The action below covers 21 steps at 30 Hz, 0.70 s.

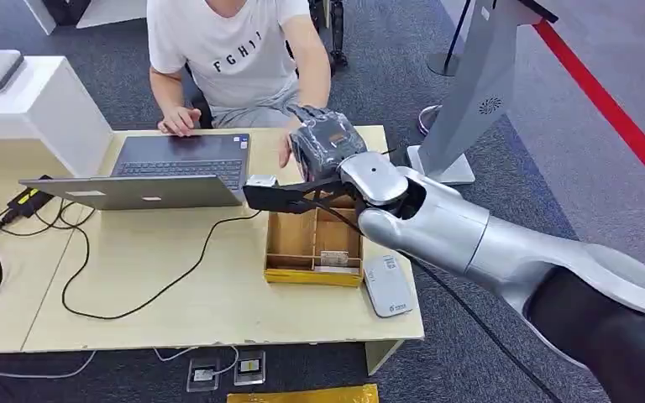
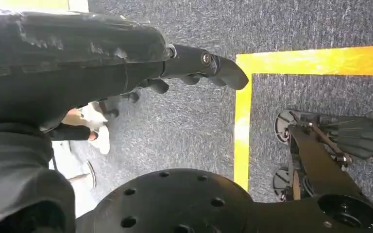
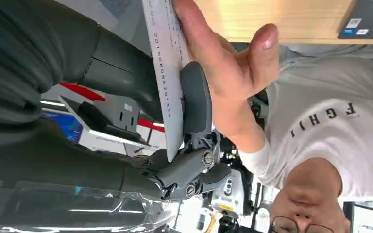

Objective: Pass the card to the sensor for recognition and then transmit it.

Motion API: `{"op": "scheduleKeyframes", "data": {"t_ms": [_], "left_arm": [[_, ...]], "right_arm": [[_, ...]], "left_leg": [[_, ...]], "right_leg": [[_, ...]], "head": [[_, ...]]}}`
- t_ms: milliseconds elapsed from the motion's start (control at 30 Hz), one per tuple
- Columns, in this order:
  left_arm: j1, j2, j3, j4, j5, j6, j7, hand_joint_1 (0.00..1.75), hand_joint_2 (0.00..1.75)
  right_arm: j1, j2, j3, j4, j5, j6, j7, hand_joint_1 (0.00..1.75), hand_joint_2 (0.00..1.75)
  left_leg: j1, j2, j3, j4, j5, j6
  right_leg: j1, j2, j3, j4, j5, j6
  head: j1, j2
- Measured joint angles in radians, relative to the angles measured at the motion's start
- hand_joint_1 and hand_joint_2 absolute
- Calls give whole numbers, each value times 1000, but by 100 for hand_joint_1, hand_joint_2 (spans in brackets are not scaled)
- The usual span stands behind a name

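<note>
Right hand point(image 3: 189, 145) pinches the card point(image 3: 167, 73) edge-on, long axis running out toward the person's hand point(image 3: 223, 68), which touches its far face, I think. Left hand point(image 2: 194, 68) hangs open by the floor.

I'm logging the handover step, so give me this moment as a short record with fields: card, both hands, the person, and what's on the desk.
card: white card, pinched by the right robot hand
person's hand: touches the card
right robot hand: raised above the wooden tray
left robot hand: hangs over the carpet, holds nothing
desk: open laptop, grey card reader beside the tray
stage: handover under way
</note>
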Motion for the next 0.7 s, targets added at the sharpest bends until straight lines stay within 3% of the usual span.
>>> {"op": "scheduleKeyframes", "data": {"t_ms": [67,100,133,200,300,700], "left_arm": [[0,0,0,0,0,0,0,0,0],[0,0,0,0,0,0,0,0,0],[0,0,0,0,0,0,0,0,0],[0,0,0,0,-1,0,-1,0,0],[0,0,0,0,-1,0,-3,0,0],[1,0,0,0,20,9,7,0,0]], "right_arm": [[0,0,6,10,0,-1,0,175,175],[0,0,6,13,0,-1,1,0,175],[0,0,6,18,0,-1,1,0,0],[0,1,11,21,10,-11,-3,0,0],[5,3,13,24,36,-103,-58,0,0],[7,28,29,24,55,-124,-26,0,0]], "left_leg": [[0,0,0,0,0,0],[0,0,0,0,0,0],[0,0,0,0,0,0],[0,0,0,0,0,0],[0,0,0,0,0,0],[0,0,0,0,0,0]], "right_leg": [[0,0,0,0,0,0],[0,0,0,0,0,0],[0,0,0,0,0,0],[0,0,0,0,0,0],[0,0,0,0,0,0],[0,0,0,0,0,0]], "head": [[0,0],[0,0],[0,0],[0,0],[0,0],[0,0]]}}
